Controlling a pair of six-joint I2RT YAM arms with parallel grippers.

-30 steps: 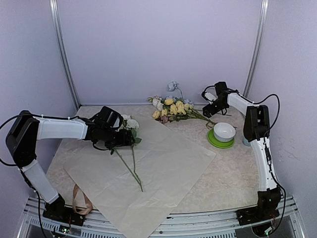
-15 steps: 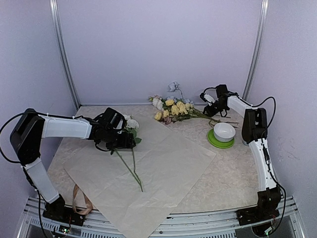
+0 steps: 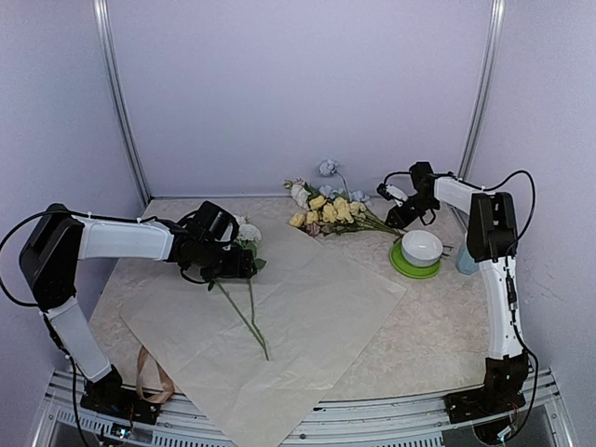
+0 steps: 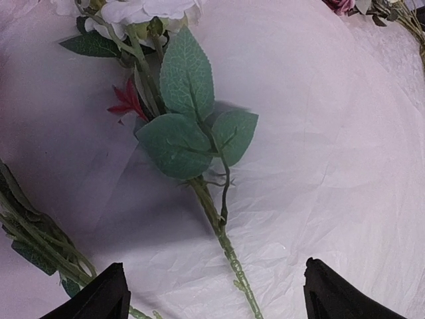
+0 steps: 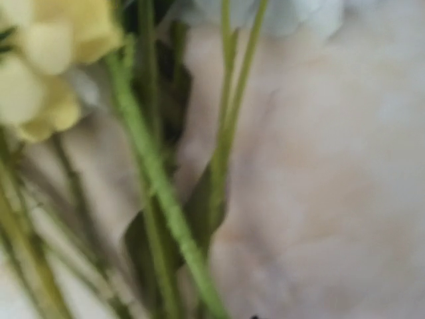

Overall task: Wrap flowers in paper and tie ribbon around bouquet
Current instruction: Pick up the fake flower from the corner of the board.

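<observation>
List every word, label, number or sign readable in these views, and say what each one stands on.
None: no text can be read in any view.
The paper, the flowers, the white bowl, the green plate and the ribbon bear no print.
The arms show no legible marking, and the right wrist view is too blurred to tell.

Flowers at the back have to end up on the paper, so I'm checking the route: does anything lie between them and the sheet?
Nothing visible does. The flowers lie just past the far corner of the paper, with only bare tabletop between. The bowl sits beside the stem ends, off that route.
</observation>
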